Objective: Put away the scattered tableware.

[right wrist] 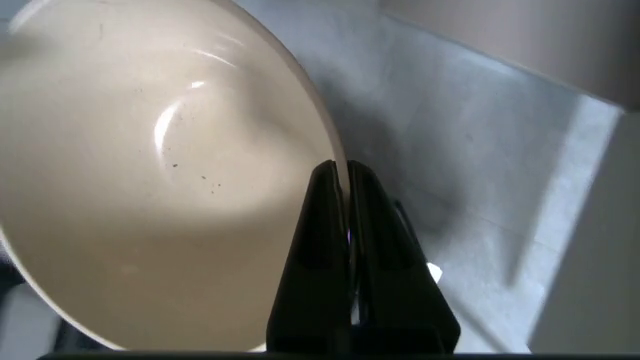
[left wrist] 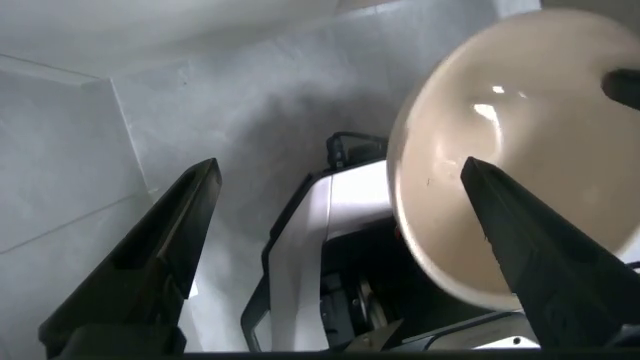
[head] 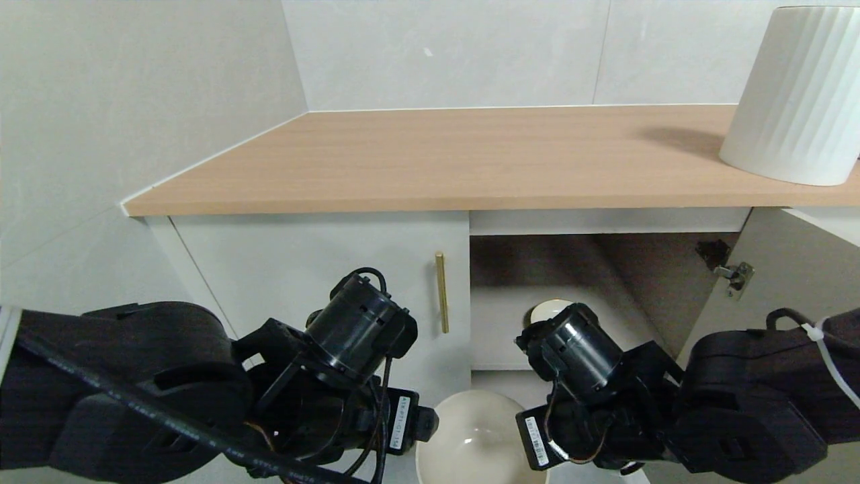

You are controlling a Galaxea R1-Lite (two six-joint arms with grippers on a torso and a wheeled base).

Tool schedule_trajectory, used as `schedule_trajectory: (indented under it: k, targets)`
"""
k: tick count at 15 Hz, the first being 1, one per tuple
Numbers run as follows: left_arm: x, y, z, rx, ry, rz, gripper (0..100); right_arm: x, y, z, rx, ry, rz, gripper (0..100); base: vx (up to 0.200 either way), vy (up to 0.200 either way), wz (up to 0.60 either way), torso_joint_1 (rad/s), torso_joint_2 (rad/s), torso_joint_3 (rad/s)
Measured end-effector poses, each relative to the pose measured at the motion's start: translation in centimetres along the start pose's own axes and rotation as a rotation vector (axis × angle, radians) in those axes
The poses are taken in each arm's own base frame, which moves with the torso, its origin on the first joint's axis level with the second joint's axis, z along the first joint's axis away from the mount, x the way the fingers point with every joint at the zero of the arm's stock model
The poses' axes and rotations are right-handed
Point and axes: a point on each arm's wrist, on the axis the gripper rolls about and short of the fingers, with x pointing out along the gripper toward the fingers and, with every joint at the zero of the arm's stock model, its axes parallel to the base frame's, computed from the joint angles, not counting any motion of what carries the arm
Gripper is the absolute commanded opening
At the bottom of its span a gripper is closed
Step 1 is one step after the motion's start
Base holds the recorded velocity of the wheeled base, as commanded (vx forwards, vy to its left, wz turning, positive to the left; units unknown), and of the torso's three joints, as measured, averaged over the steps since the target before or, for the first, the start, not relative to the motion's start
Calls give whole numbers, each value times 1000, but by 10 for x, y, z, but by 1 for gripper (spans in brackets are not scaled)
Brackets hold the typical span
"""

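– Down low, in front of the cupboard (head: pixel 322 269), what is that round thing?

– That is a cream bowl (head: pixel 480 437). It hangs in the air under the table (head: pixel 470 154), between the two black arms.

– Who has it?

– The right end effector (right wrist: pixel 348 200) does. Its two fingers are clenched on the bowl's rim, one inside and one outside.

– And the other one?

– The left end effector (left wrist: pixel 340 165) is spread wide and grips nothing. The bowl is close beside it. I cannot tell if one finger touches the bowl.

– Is the cupboard shut?

– Half of it. The left door is closed, and it has a thin gold handle (head: pixel 441 292). The right door (head: pixel 772 282) is swung out, so you can see inside.

– What is in there?

– A small pale round thing (head: pixel 547 310) sits on a cupboard shelf, just behind the right arm. I cannot tell what it is.

– Anything on top of the table?

– A tall white pot with ridges (head: pixel 796 94) stands on the right side.
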Motion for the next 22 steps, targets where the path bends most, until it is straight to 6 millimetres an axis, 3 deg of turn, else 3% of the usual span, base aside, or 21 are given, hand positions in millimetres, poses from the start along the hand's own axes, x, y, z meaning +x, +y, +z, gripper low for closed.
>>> schedule_trajectory:
  k: [5, 8, 13, 22]
  targets:
    - [-2, 0, 5, -17, -38, -11, 100, 26, -37, 9, 43, 47, -151, 0, 0, 0, 0, 0, 0, 0]
    - [-3, 0, 5, -16, -40, -10, 100, 43, -70, 21, 138, 54, -219, 0, 0, 0, 0, 0, 0, 0]
    - [-3, 1, 5, -18, -48, 1, 100, 64, -120, 54, 366, -96, -268, 0, 0, 0, 0, 0, 0, 0]
    - [-4, 0, 5, -18, -48, 1, 100, 69, -144, 75, 527, -286, -240, 0, 0, 0, 0, 0, 0, 0]
